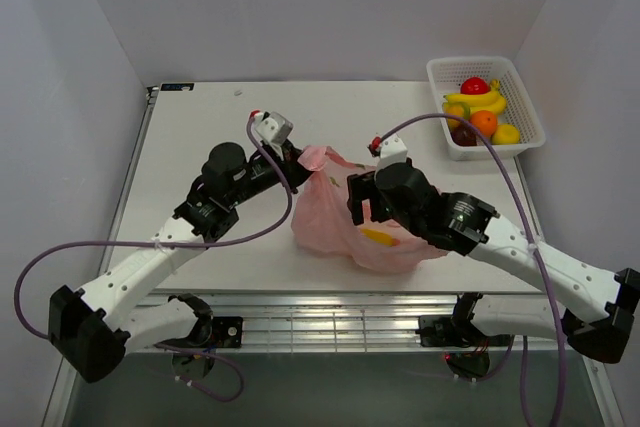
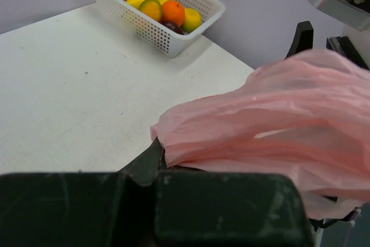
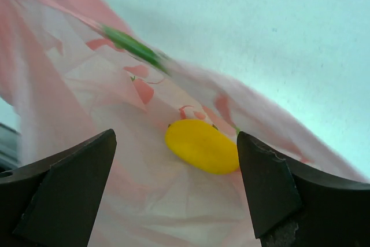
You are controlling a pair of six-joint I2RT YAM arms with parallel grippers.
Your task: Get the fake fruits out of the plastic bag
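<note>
Pinching the rim at 9 o'clock of the plastic bag (image 1: 335, 217), mid-table, left gripper (image 2: 156, 154) is clamped on the film. Right gripper (image 3: 176, 138) gapes wide, jaws well above a yellow fruit (image 3: 202, 146) in the bag, nothing held.

Risk: closing catches film along with the fruit and drags the bag; the glossy fruit may squirt free.

Other fruits (image 1: 480, 107) sit in the basket (image 1: 525, 97), 1 o'clock.

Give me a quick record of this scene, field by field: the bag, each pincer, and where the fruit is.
bag: pink plastic bag, crumpled, lying between the two pincers
left pincer: shut on the bag's edge
right pincer: open, facing the yellow fruit, not gripping it
yellow fruit: in the bag
basket: white basket, far right corner, holds several fake fruits
</note>
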